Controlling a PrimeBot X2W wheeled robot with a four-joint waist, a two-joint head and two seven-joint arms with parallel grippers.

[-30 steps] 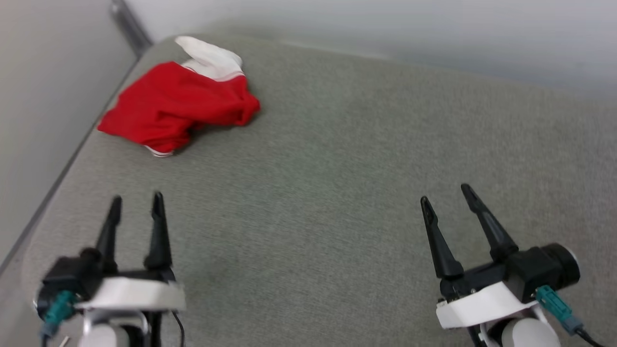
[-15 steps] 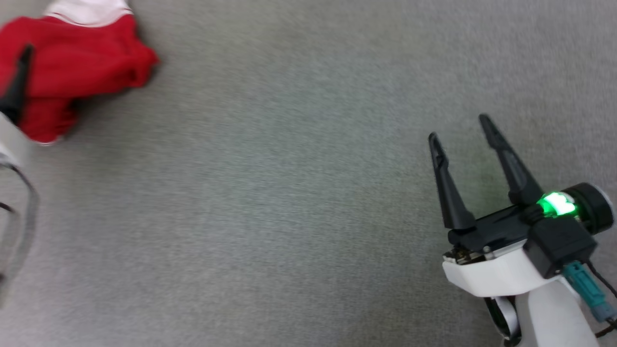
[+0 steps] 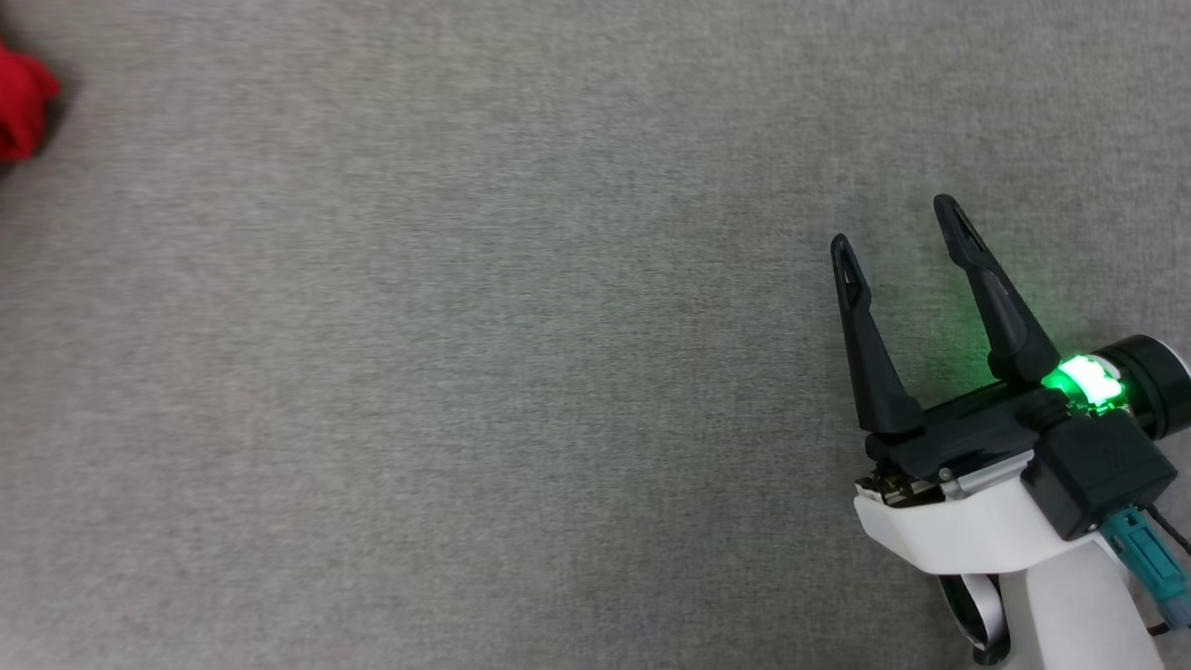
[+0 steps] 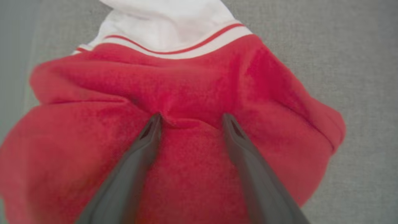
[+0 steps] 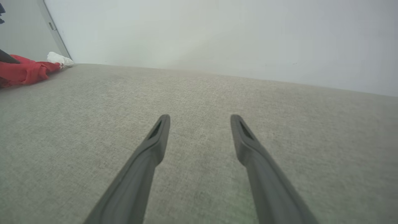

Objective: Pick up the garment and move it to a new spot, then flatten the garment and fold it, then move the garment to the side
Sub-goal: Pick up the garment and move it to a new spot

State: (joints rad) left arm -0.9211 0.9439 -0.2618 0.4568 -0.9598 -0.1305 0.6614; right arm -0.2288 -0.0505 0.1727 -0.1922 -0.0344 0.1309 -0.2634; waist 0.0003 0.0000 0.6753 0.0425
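The garment (image 4: pixel 192 93) is a crumpled red shirt with a white sleeve and red-white striped trim, lying on the grey cloth surface. In the left wrist view my left gripper (image 4: pixel 191 119) is open, its two tips hovering over the red cloth with a fold between them. In the head view a red scrap of the garment (image 3: pixel 20 102) shows at the far left edge. My right gripper (image 3: pixel 895 233) stands open and empty at the lower right, far from the shirt. The right wrist view shows the garment (image 5: pixel 26 71) at its far left and my right gripper (image 5: pixel 199 123) open over bare surface.
The grey woven surface (image 3: pixel 484 354) stretches wide between the shirt and my right gripper. A pale wall (image 5: pixel 217 37) rises behind the surface, with a dark strip (image 5: pixel 56 31) at the corner near the shirt.
The head camera has swung right and down, so the shirt slid to the left edge. My left gripper has left the head view and moved over the shirt. The right gripper stays open.
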